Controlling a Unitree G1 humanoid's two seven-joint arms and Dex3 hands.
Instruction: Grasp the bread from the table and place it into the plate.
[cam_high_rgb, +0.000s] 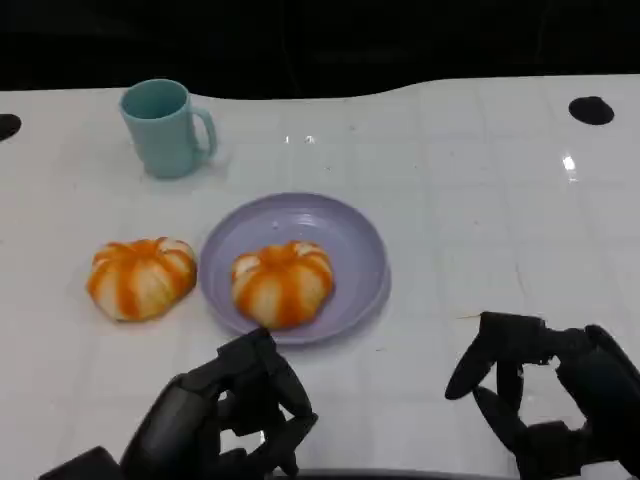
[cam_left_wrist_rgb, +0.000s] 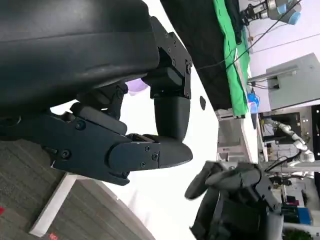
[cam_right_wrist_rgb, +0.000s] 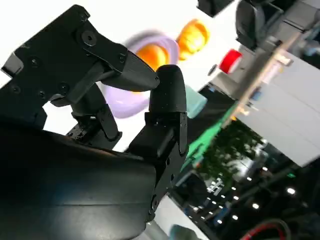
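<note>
- Bread on the table (cam_high_rgb: 141, 277): an orange-and-white striped bun lying on the white table (cam_high_rgb: 470, 200), just left of the lavender plate (cam_high_rgb: 350, 240), near its rim but apart from it as far as I can tell.
- Second bun, the bread in the plate (cam_high_rgb: 282, 283), already sits on the plate's near-left part. The job looks partly done, or this one is a decoy; I cannot tell which.
- My left hand (cam_high_rgb: 225, 415) hangs at the near edge, nearer than the plate and between the two buns across the scene. Fingers curl inward around nothing; the left wrist view shows the same, with no bun between them.
- My right hand (cam_high_rgb: 545, 390) hangs at the near right, well apart from the plate. Fingers are bent yet apart, holding nothing.
- Risk: with two like buns, I may reach for the plated one, since it lies straighter ahead of my left hand.
- Risk: the curled left fingers must spread first, or they may push the table bun away rather than enclose it.
- Risk: the bun looks soft and round; a hard squeeze may dent it, a loose one may let it roll out.
- Risk: little bare plate is left, mostly on the far right; a careless drop may land on the other bun or tip off the rim.
- Risk: the teal mug (cam_high_rgb: 166, 127) stands far left, well behind the table bun; an overreach may knock it.
- Count: two buns, one plate, one mug, two hands.
</note>
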